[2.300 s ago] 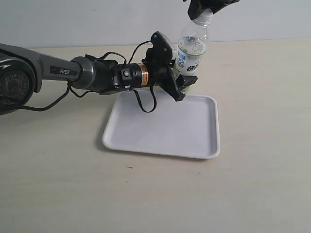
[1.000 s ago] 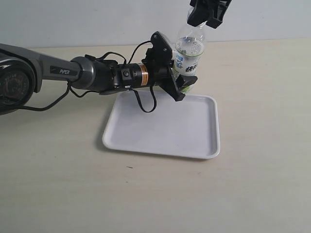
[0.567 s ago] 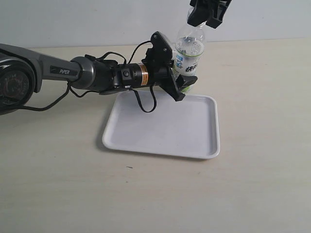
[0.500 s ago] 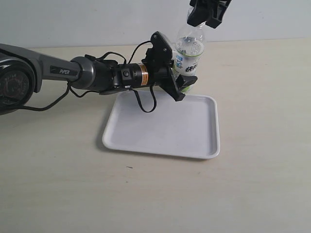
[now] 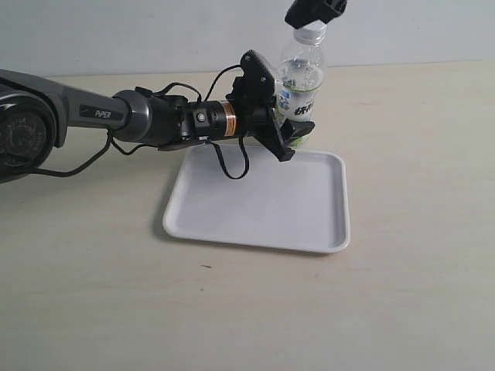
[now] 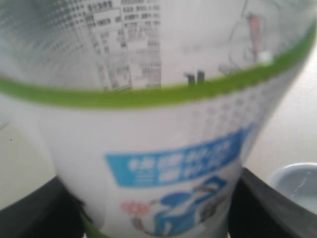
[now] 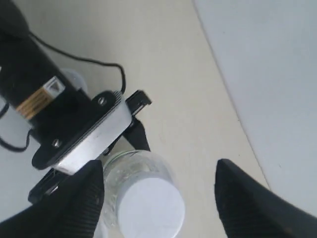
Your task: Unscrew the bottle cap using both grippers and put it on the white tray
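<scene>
The clear bottle (image 5: 301,85) stands upright just behind the white tray (image 5: 255,205); its label fills the left wrist view (image 6: 163,124). My left gripper (image 5: 288,131) is shut on the bottle's lower body, with black fingers (image 6: 267,208) on both sides of the label. The white bottle cap (image 5: 312,33) sits on the neck, seen from above in the right wrist view (image 7: 151,208). My right gripper (image 7: 158,198) hangs open just above it; its fingers (image 7: 247,198) are spread wide and not touching the cap. In the exterior view the right gripper (image 5: 315,11) is at the top edge.
The tray lies on a beige table (image 5: 418,154) that ends at a pale wall (image 5: 155,31) behind. The left arm (image 5: 131,116) with its cable loops stretches in from the left, over the tray's back left corner.
My right gripper has opened and risen off the cap, which now shows on the bottle. The left gripper and bottle have stayed put.
</scene>
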Controlling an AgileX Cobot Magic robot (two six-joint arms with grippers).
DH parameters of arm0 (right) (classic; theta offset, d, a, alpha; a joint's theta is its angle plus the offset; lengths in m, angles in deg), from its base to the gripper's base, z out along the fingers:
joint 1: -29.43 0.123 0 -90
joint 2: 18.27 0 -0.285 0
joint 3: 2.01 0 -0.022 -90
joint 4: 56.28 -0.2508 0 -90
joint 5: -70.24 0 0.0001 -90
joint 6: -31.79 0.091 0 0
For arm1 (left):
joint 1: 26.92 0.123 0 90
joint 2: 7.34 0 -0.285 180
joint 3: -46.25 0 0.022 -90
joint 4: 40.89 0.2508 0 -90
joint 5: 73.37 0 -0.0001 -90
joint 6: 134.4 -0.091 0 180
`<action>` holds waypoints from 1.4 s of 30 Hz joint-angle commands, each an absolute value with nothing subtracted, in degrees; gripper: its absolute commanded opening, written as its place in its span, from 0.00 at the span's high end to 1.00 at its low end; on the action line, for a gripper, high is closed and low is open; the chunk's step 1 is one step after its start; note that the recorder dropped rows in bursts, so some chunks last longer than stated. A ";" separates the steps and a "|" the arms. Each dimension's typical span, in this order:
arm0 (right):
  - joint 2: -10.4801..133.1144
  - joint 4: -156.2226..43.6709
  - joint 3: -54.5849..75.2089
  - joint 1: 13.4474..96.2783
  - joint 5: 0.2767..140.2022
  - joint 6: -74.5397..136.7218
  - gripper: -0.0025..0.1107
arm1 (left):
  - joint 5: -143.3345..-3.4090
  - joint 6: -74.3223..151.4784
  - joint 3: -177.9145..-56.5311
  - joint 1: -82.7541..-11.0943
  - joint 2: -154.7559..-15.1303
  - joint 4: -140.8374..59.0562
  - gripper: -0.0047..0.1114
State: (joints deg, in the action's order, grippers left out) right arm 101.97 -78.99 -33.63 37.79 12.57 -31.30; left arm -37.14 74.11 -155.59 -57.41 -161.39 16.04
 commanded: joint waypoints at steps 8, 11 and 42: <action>99.72 -67.40 -33.85 38.08 7.78 21.61 0.34 | -38.73 73.62 -155.27 -57.84 -161.22 17.40 0.96; 99.72 -67.65 -33.85 38.08 8.51 22.03 0.34 | -39.42 73.62 -155.27 -57.84 -161.22 17.40 0.96; 103.37 -67.46 -33.85 39.16 11.79 19.92 0.36 | -41.60 73.74 -155.27 -57.84 -161.00 17.29 0.96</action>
State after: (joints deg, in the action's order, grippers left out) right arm 103.34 -68.07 -33.63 38.97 11.31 20.50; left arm -38.64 74.11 -155.59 -57.53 -161.04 16.25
